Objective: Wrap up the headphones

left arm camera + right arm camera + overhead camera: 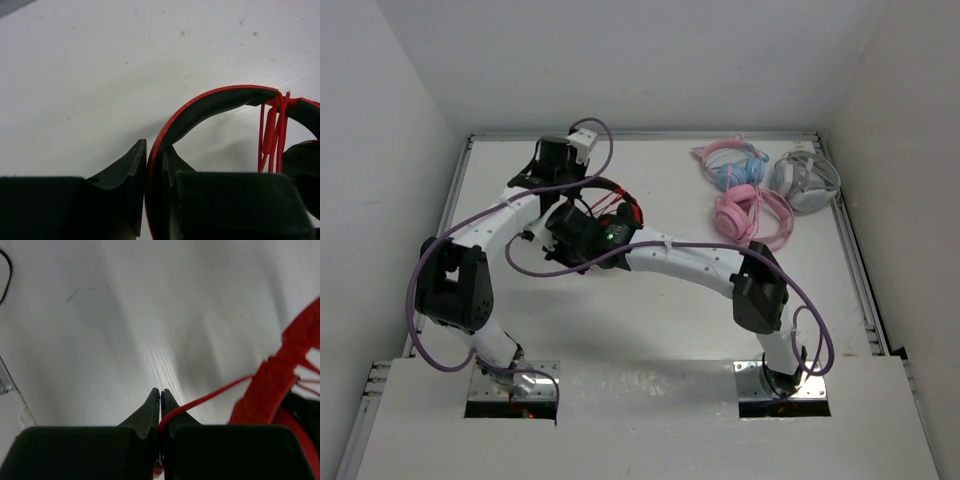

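Observation:
The red headphones (pixel 622 207) are held up above the back middle of the white table (pixel 650 330), partly hidden under both arms. My left gripper (pixel 155 150) is shut on the black-and-red headband (pixel 210 100), which arcs away to the right. Several turns of the thin red cable (pixel 272 130) are looped around the headband near a dark ear cup (pixel 306 165). My right gripper (pixel 160 392) is shut on the red cable (pixel 210 397), which runs taut to the right towards the headphones' red frame (pixel 280 380).
At the back right lie pink headphones (pixel 752 215), a pink-and-blue pair (pixel 732 165) and a grey-white pair (pixel 807 180). Metal rails (pixel 860 270) edge the table. A black wire (pixel 6 275) shows at the far left of the right wrist view.

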You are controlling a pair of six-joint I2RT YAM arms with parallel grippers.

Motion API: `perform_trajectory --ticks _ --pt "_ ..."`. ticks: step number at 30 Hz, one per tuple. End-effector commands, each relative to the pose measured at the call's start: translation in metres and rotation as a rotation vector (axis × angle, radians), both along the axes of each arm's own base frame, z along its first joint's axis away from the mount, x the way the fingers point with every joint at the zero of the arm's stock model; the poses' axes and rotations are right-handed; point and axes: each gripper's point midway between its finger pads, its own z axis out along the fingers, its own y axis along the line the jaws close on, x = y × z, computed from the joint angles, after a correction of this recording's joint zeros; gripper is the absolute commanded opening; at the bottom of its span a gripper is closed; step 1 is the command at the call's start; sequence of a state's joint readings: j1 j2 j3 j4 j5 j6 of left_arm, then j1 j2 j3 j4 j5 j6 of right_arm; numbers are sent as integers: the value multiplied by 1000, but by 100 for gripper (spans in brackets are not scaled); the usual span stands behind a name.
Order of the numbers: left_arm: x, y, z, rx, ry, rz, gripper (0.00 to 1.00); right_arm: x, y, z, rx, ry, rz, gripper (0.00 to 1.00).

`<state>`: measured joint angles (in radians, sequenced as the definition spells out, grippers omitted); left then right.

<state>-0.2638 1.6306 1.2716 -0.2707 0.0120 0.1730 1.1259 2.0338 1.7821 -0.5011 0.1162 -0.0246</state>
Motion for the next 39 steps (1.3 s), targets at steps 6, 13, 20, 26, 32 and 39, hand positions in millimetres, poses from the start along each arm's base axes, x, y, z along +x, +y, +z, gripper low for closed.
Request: perform_trajectory --ticks 6,13,20,26,32,39 --pt "7 3 13 306 -201 -146 0 45 -45 92 27 -274 -119 0" --pt "-11 1 -39 428 -103 -219 0 81 -73 105 -167 -601 -192 0" --pt "-37 -34 -53 274 -6 -402 0 112 -99 103 -122 -710 -266 0" --pt "-68 -68 -52 33 126 -465 0 141 -119 93 -20 -703 -341 0" --pt "-60 -73 -71 -78 266 -333 0 113 -85 103 107 -643 -258 0" --pt "-61 -85 -80 -171 319 -371 0 118 -95 111 119 -669 -345 0"
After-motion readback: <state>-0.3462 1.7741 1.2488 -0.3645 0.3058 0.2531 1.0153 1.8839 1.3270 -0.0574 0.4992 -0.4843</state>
